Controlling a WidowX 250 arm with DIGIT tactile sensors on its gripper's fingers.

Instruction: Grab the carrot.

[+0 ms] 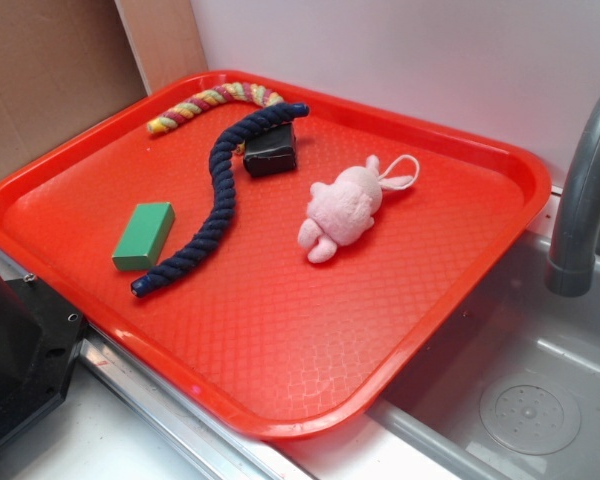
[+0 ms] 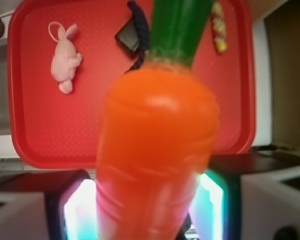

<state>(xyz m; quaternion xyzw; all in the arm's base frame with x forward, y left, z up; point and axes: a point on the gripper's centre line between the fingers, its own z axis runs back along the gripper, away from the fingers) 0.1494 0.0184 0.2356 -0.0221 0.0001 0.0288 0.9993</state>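
The end effector (image 2: 155, 227) is clamped on the carrot (image 2: 157, 150), green stem pointing away.

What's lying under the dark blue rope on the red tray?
A small black block sits partly beneath the dark blue braided rope near its upper end, on the red plastic tray. Anything else beneath is hidden.

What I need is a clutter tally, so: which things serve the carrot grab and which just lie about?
In the job: carrot, close up between the jaws.

Lying about: bunny, green block, blue rope, striped rope, black block, all on the tray; faucet beside it.
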